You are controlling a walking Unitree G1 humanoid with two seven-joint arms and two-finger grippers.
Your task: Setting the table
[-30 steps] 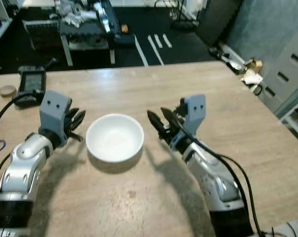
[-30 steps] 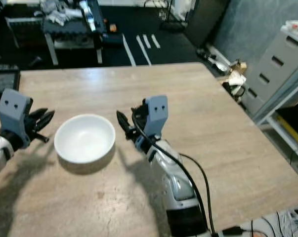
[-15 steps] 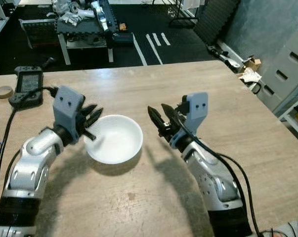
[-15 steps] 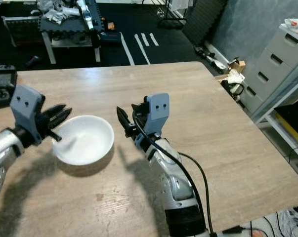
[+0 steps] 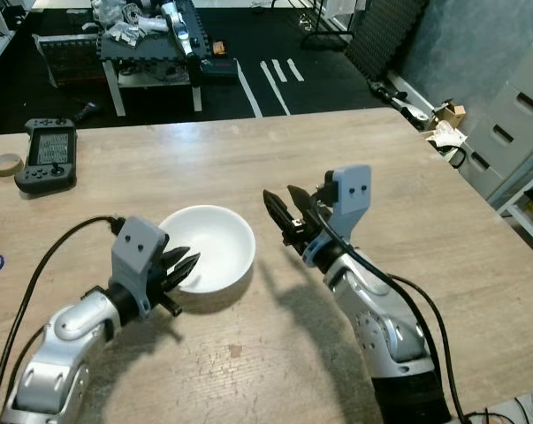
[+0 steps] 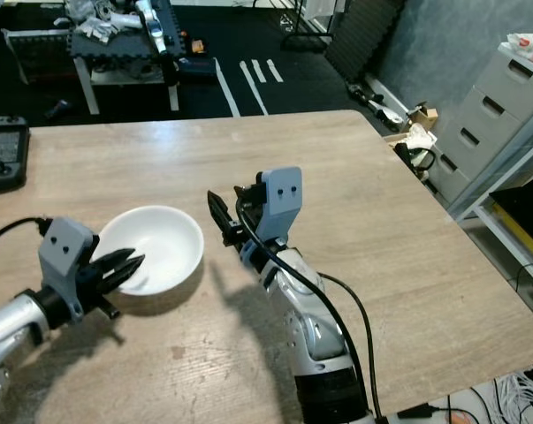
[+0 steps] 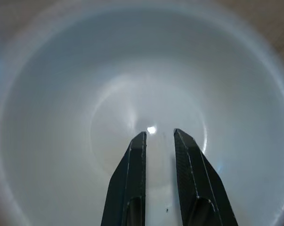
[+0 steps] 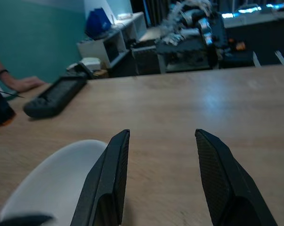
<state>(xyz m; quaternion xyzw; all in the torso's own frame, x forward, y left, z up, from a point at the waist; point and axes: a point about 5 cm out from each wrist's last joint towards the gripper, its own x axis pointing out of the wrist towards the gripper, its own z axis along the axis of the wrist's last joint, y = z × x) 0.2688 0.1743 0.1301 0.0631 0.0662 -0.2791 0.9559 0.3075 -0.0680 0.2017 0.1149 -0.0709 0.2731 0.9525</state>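
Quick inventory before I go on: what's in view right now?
bowl: one, white, on the wooden table between the two grippers
table: one, light wood, bearing the bowl, console and tape roll
handheld game console: one, dark grey, far left part of the table
tape roll: one, tan, left edge beside the console
person's hand: one, resting at the table edge by the console
low bench: one, cluttered, on the dark floor beyond the table
drawer cabinet: one, grey, to the right
left gripper: fingers close together, tips over the bowl's near-left rim
right gripper: open, just right of the bowl
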